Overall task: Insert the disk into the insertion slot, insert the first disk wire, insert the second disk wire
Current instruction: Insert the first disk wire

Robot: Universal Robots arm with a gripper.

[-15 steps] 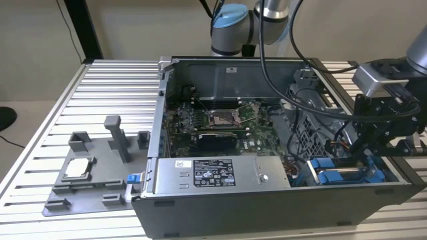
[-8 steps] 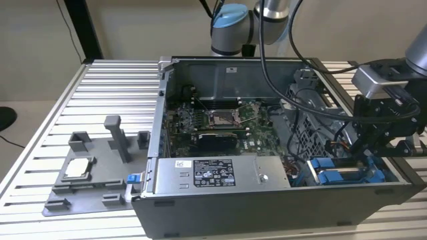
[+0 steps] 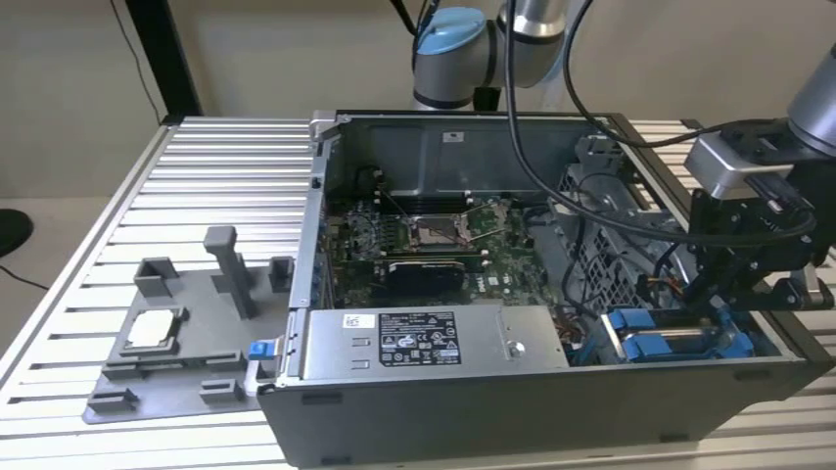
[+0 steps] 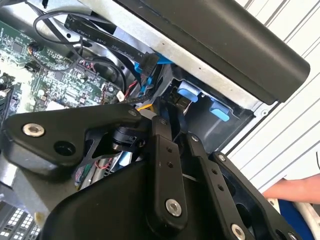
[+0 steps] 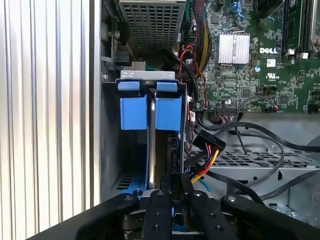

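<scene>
While the open computer case (image 3: 523,416) lies on the ribbed metal counter (image 3: 196,186), toward the edge on the exterior view's right, the arm's black jaws hang just above the drive cage (image 5: 107,150) in the case's front corner on that side. Their tips are hidden in both wrist views, so one cannot tell if the closed jaws hold anything. Down in the cage, the disk (image 5: 167,112) sits in the insertion slot (image 5: 170,75), showing its blue end. Another blue carrier (image 5: 135,112) stands just beside it, with a thin silver plate (image 5: 151,145) between the two. A bunch of yellow, red and black wires (image 5: 202,169) with a black plug (image 5: 212,142) lies just beside the disk. The grey box (image 3: 418,338) with a white label sits along the case's front wall. A grey tray (image 3: 170,392) rests near the counter's front corner on the exterior view's left. A person's hand (image 4: 292,190) shows beside the case in the second wrist view
</scene>
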